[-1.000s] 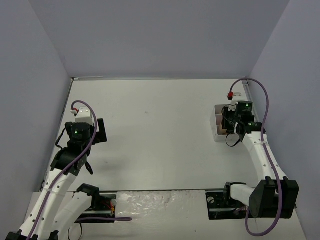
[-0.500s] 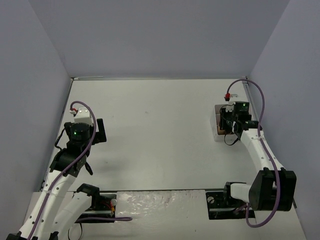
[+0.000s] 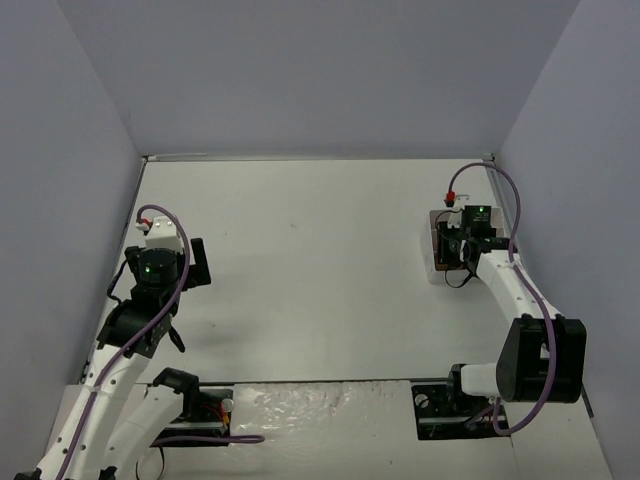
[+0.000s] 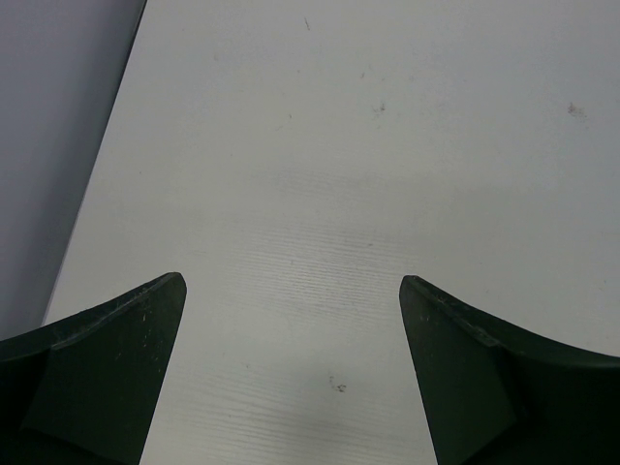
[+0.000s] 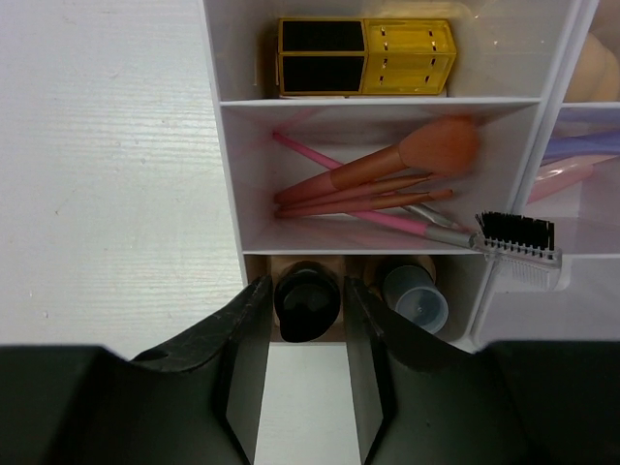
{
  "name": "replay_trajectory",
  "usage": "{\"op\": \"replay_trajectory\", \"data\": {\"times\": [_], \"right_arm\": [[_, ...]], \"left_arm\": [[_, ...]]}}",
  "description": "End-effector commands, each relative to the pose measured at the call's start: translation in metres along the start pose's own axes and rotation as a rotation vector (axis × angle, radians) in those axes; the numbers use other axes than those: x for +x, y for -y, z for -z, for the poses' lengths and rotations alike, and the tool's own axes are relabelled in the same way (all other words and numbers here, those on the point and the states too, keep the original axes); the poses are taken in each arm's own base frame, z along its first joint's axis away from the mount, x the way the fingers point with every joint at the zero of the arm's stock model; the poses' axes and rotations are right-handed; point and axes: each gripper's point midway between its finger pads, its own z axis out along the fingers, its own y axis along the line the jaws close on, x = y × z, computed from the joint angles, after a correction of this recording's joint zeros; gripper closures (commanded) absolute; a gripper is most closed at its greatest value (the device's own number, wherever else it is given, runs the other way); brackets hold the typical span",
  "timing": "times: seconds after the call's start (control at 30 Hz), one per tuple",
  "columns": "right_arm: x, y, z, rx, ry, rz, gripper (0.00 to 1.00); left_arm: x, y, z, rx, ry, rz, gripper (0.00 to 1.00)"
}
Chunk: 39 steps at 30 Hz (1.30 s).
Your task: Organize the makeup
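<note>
White plastic tray (image 5: 229, 174) holds the makeup: gold-black lipstick tubes (image 5: 363, 56) in its far compartment, pink brushes (image 5: 378, 179) in the middle one, and a dark-capped bottle (image 5: 308, 302) beside a clear-capped bottle (image 5: 415, 296) in the nearest. There the right gripper (image 5: 306, 291) has its jaws narrow, pinching the dark-capped bottle. Well apart from the tray, the left gripper (image 4: 291, 291) hovers over the table (image 4: 339, 145), jaws wide.

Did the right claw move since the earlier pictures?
Yes. Seen from above, the right claw, closed on a dark-capped bottle, has slid a little left, farther over the white tray, which stayed put.
</note>
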Motion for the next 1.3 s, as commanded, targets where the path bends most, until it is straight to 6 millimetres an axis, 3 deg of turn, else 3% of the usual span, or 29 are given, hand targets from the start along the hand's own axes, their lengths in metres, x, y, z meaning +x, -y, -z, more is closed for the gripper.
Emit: {"op": "replay_trajectory", "data": {"times": [0.0, 0.2, 0.33, 0.5, 0.63, 0.73, 0.9, 1.03, 1.13, 1.27], "right_arm": [[-0.037, 0.007, 0.002, 0.027, 0.114, 0.001, 0.67], [-0.041, 0.007, 0.009, 0.030, 0.137, -0.005, 0.50], [-0.053, 0.007, 0.026, 0.037, 0.184, -0.012, 0.37], [-0.092, 0.010, 0.083, 0.068, 0.340, -0.020, 0.19], [-0.123, 0.008, 0.148, 0.083, 0.505, -0.041, 0.06], [-0.133, 0.009, 0.200, 0.105, 0.619, -0.048, 0.00], [-0.127, 0.013, 0.272, 0.159, 0.783, -0.080, 0.00], [-0.104, 0.019, 0.318, 0.215, 0.894, -0.112, 0.00], [-0.086, 0.023, 0.341, 0.249, 0.929, -0.131, 0.00], [-0.069, 0.022, 0.360, 0.254, 0.972, -0.126, 0.00]], "left_arm": [[-0.021, -0.002, 0.002, -0.013, 0.069, 0.009, 0.09], [-0.021, -0.002, 0.002, -0.014, 0.067, 0.008, 0.09], [-0.021, -0.002, 0.001, -0.016, 0.064, 0.006, 0.09], [-0.019, -0.001, -0.001, -0.018, 0.051, 0.009, 0.09], [-0.025, 0.001, 0.001, -0.007, 0.036, 0.014, 0.09], [-0.040, 0.001, 0.011, 0.000, 0.043, 0.014, 0.09], [-0.076, 0.000, 0.035, 0.020, 0.071, 0.042, 0.09], [-0.103, 0.002, 0.058, 0.065, 0.096, 0.055, 0.09], [-0.126, 0.001, 0.077, 0.091, 0.149, 0.076, 0.09], [-0.135, -0.002, 0.089, 0.098, 0.167, 0.069, 0.09]]}}
